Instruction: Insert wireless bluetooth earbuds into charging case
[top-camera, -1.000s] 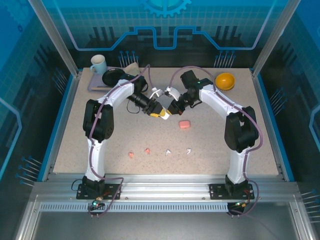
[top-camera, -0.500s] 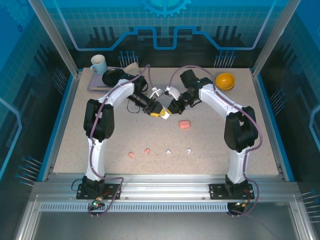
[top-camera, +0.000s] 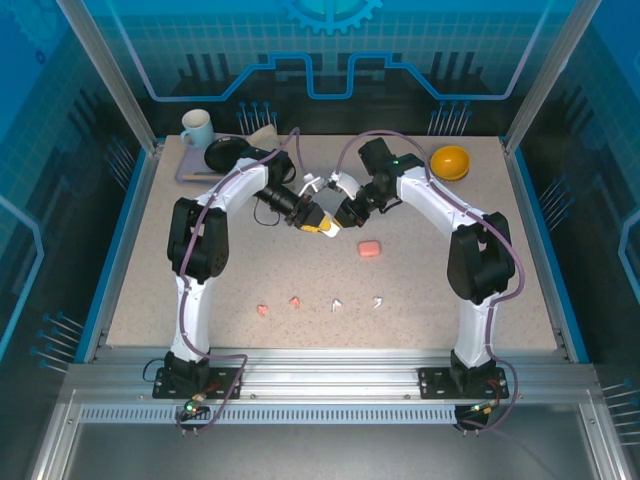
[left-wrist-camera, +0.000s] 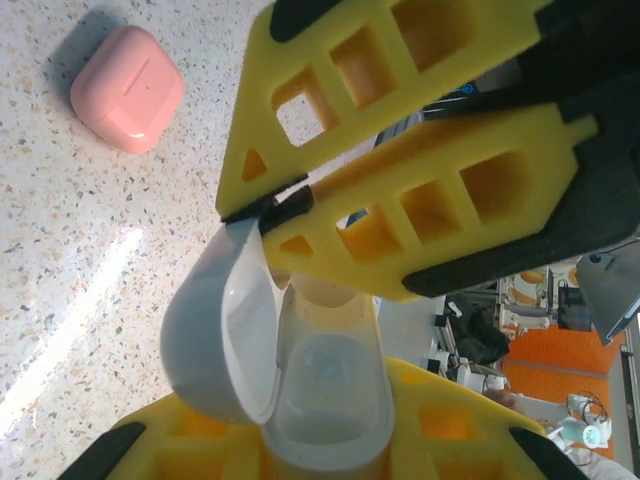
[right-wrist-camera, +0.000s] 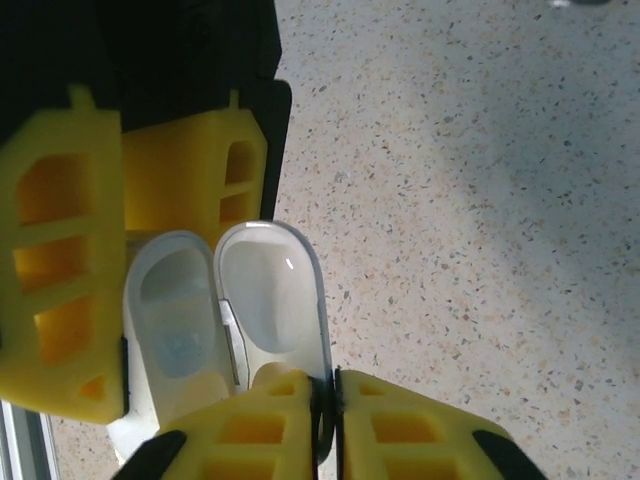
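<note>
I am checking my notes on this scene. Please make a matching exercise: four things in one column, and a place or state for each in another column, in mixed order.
Things:
1 white case
2 pink case
3 yellow bowl
4 mug

Places or states:
A far right corner
B lid open
C far left corner
D lying closed

Pairs: 1-B, 2-D, 3-A, 4-C

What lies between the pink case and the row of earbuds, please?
Nothing: bare table between the pink case and the earbuds, in the top view.
</note>
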